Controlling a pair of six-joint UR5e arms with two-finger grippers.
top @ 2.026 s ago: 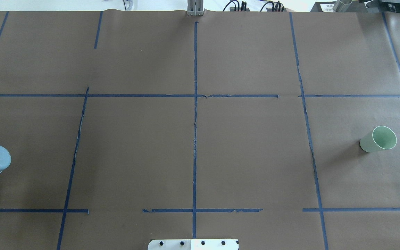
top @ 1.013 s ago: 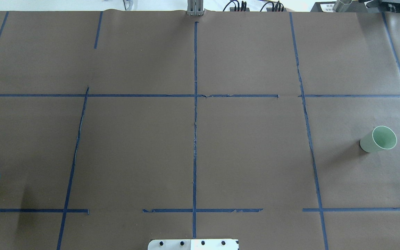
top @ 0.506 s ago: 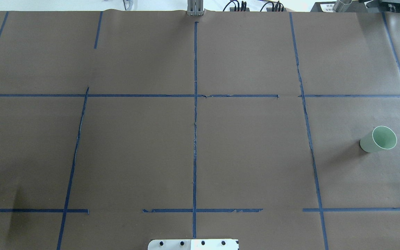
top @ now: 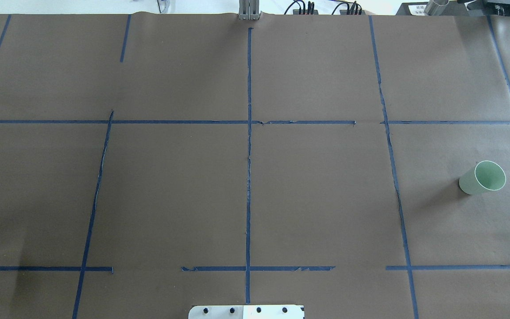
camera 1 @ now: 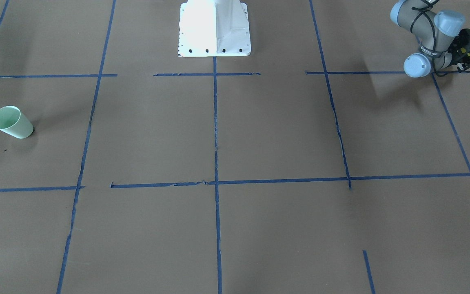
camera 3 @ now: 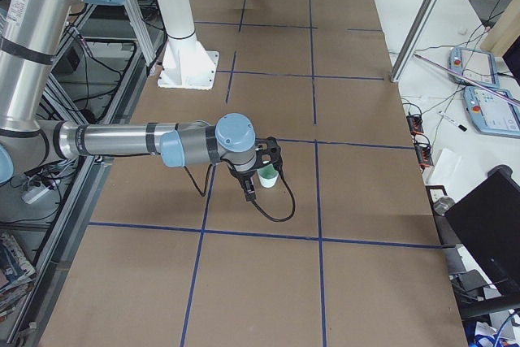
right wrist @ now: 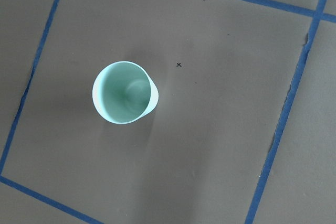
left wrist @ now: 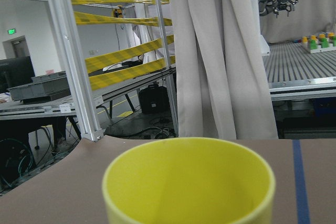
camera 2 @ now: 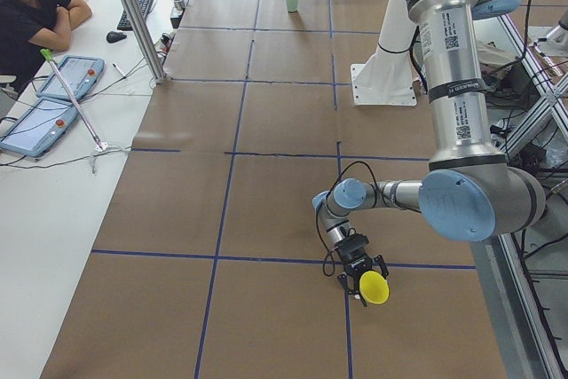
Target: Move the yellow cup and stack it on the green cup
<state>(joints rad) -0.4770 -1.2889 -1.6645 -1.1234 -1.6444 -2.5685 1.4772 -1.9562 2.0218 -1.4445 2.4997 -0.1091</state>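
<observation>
Near, robot-side left corner of counter (camera 2: 266,219): we see left gripper (camera 2: 362,278), jaws either side of yellow cup (camera 2: 374,289); cannot tell whether pinched or loose.

Farther out, by right end edge: green cup (top: 482,177) upright, mouth up. Right gripper (camera 3: 260,170) over it; jaws open.

Risks, our judgement: slick tapered wall slips from weak pinch; long cross-counter carry; off-centre drop tips green cup.

Noted: yellow cup (left wrist: 189,187) smooth plastic, slight sheen inside; green cup (right wrist: 125,92) smooth plastic, satin finish; bench (top: 171,186) covered in matt brown paper, lightly creased; blue tape (top: 249,177) matt, edges ragged in places; left arm (camera 2: 453,68) brushed metal tubes, blue-grey plastic joint caps; base plate (camera 1: 214,28) white, glossy.
</observation>
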